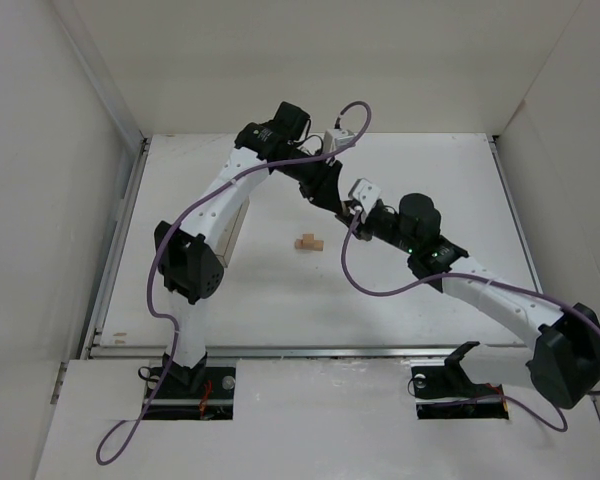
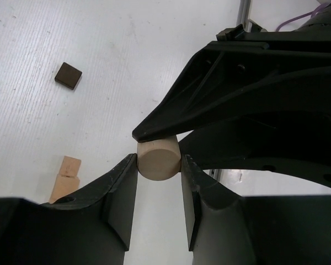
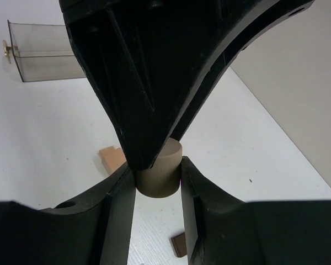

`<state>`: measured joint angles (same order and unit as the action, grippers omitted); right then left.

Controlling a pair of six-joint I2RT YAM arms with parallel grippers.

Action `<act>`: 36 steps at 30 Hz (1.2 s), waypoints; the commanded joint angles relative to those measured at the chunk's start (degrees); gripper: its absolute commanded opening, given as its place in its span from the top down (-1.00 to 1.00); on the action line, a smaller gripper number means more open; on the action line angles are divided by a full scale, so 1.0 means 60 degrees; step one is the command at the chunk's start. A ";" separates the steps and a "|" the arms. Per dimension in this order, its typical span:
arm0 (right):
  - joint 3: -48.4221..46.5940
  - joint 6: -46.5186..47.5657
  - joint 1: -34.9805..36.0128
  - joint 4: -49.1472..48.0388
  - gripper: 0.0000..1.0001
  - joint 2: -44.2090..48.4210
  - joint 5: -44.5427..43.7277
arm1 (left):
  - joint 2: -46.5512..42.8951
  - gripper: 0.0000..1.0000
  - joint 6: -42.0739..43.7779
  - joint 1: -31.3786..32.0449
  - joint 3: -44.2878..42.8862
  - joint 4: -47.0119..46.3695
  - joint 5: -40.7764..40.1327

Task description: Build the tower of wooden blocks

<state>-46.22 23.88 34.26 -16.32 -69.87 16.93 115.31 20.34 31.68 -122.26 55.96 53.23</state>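
The two arms meet over the upper middle of the desk, and both pincers close on one pale wooden cylinder held off the surface. In the left wrist view, the left pincer is narrow. Its two dark fingers press against the curved sides of the cylinder at lower centre of the frame. The right pincer reaches in from the upper right of that view, with one of its tips touching the top edge of the cylinder. In the right wrist view the right pincer is also narrow, its fingers touching the cylinder on both sides, while the left pincer comes down from the top of the frame and covers the cylinder's upper end.

The pale tan block lies on the desk near the centre of the overhead view, below the joined pincers. The dark brown cube lies flat at the upper left of the left wrist view, well apart from the tan block. A clear plastic box stands at the upper left of the right wrist view.
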 commanded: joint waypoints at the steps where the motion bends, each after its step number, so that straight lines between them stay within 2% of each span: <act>1: -0.0398 -0.0215 0.0120 -0.1075 1.00 -0.0060 0.0035 | -0.0482 1.00 0.0214 0.0081 0.0103 0.0223 0.0518; 2: -0.0485 -0.0302 0.0207 -0.1075 1.00 -0.0060 0.0035 | -0.0482 1.00 0.0214 0.0081 0.0190 0.0223 0.0518; 3: -0.0486 -0.0303 0.0208 -0.1075 0.90 -0.0060 0.0035 | -0.0482 1.00 0.0214 0.0081 0.0191 0.0223 0.0518; 5: -0.0603 -0.0594 0.0208 -0.0944 0.52 -0.0162 -0.0257 | -0.0482 1.00 0.0214 0.0081 0.0191 0.0223 0.0038; 6: -0.0690 -0.0741 0.0208 -0.0856 0.21 -0.0162 -0.0446 | -0.0482 1.00 0.0214 0.0081 0.0191 0.0093 -0.0285; 8: -0.0691 -0.0874 0.0208 -0.0739 -0.03 -0.0162 -0.0696 | -0.0482 1.00 -0.0049 0.0081 0.0293 -0.0127 -0.1554; 9: -0.0691 -0.0874 0.0208 -0.0622 -0.83 -0.0162 -0.0784 | -0.0482 1.00 -0.0137 0.0081 0.0380 -0.0360 -0.2012; 10: -0.0691 -0.0874 0.0208 -0.0533 -1.00 -0.0162 -0.0785 | -0.0482 1.00 -0.0225 0.0081 0.0526 -0.0479 -0.2452; 15: 0.0054 -0.1136 0.0208 -0.0122 -1.00 0.0554 -0.1134 | -0.0482 1.00 -0.0503 0.0081 0.1273 -0.1153 -0.5071; 22: 0.1739 -0.1752 0.0208 -0.0122 -1.00 0.2150 -0.1678 | -0.0307 1.00 -0.0123 0.0169 0.2562 -0.1344 -0.6892; 25: 0.2267 -0.2030 0.0120 -0.0122 -1.00 0.2750 -0.1868 | -0.0307 1.00 -0.0123 0.0169 0.2754 -0.1432 -0.6997; 29: 0.2706 -0.2221 0.0120 -0.0122 -1.00 0.3205 -0.2045 | -0.0307 1.00 0.0301 0.0169 0.2754 -0.1520 -0.6093; 36: 0.2913 -0.2427 0.0120 0.0112 -1.00 0.3383 -0.2850 | -0.0219 1.00 0.0521 0.0345 0.3266 -0.1695 -0.5855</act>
<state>-28.97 10.85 34.96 -14.63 -50.68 2.83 115.24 21.71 33.12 -104.25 46.19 16.29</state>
